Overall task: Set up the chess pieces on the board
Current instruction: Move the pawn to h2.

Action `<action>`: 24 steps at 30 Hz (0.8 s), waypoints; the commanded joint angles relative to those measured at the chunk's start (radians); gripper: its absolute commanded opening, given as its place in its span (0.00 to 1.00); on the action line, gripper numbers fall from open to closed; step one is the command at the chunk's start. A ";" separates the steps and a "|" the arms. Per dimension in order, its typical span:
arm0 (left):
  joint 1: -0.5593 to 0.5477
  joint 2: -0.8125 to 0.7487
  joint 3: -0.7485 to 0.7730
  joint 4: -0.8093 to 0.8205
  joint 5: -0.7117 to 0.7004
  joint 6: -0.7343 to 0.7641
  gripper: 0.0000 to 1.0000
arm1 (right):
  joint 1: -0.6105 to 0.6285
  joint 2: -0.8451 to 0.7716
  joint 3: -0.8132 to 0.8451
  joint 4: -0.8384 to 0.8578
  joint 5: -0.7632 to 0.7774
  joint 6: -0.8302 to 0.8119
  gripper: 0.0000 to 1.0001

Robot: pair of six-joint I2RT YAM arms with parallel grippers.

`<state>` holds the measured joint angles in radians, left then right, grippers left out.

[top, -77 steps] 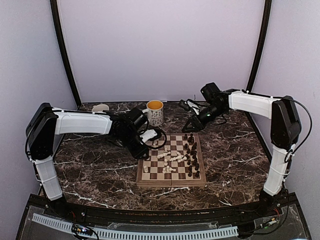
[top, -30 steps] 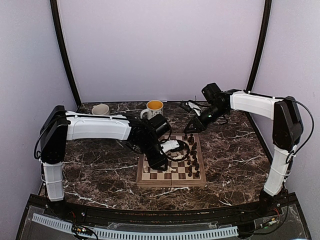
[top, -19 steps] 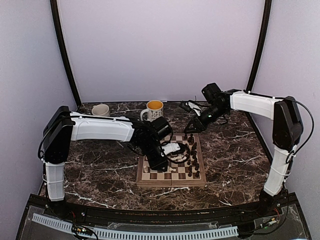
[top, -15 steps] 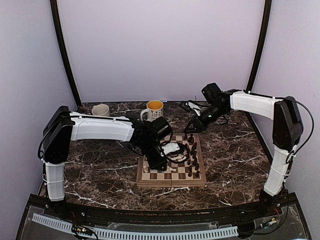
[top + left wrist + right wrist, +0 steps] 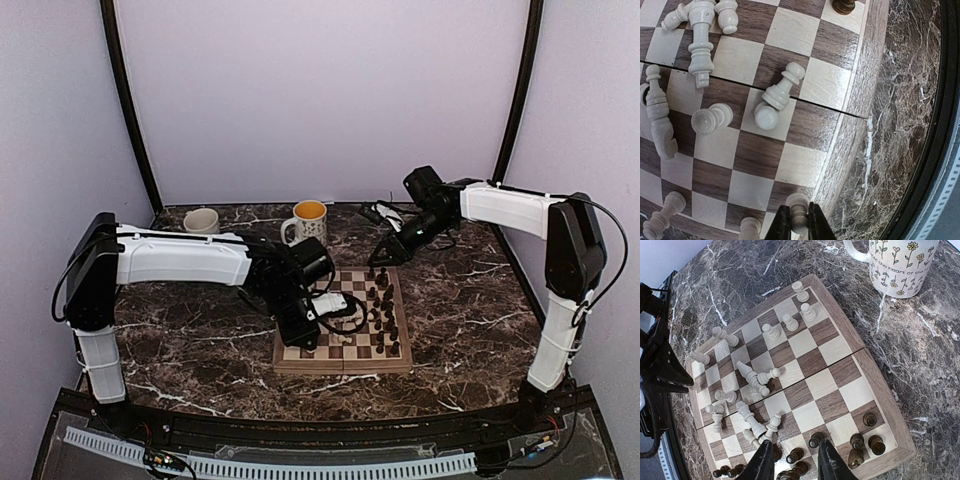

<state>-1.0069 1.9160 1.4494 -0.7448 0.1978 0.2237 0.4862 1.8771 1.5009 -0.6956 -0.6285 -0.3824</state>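
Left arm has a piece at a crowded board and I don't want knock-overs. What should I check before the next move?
1. Left gripper shut on a white pawn: ok.
2. Pawn's base on the board: cannot tell, out of frame.
3. Room around it: not ok, another white piece sits close beside.
4. Right gripper open and empty above the dark pieces: ok.
5. Other white pieces upright: not ok, several lie toppled.

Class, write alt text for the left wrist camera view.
The left gripper clamps an upright cream-white pawn at the edge of the checked wooden chessboard. Other cream-white pieces lie toppled across its squares.
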 commanded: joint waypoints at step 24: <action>-0.013 -0.029 -0.009 -0.013 -0.053 -0.010 0.33 | 0.003 -0.044 -0.014 0.013 -0.006 -0.006 0.31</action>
<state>-1.0130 1.9144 1.4296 -0.7570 0.1471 0.2226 0.4862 1.8702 1.4971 -0.6956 -0.6289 -0.3836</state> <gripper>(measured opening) 0.296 0.309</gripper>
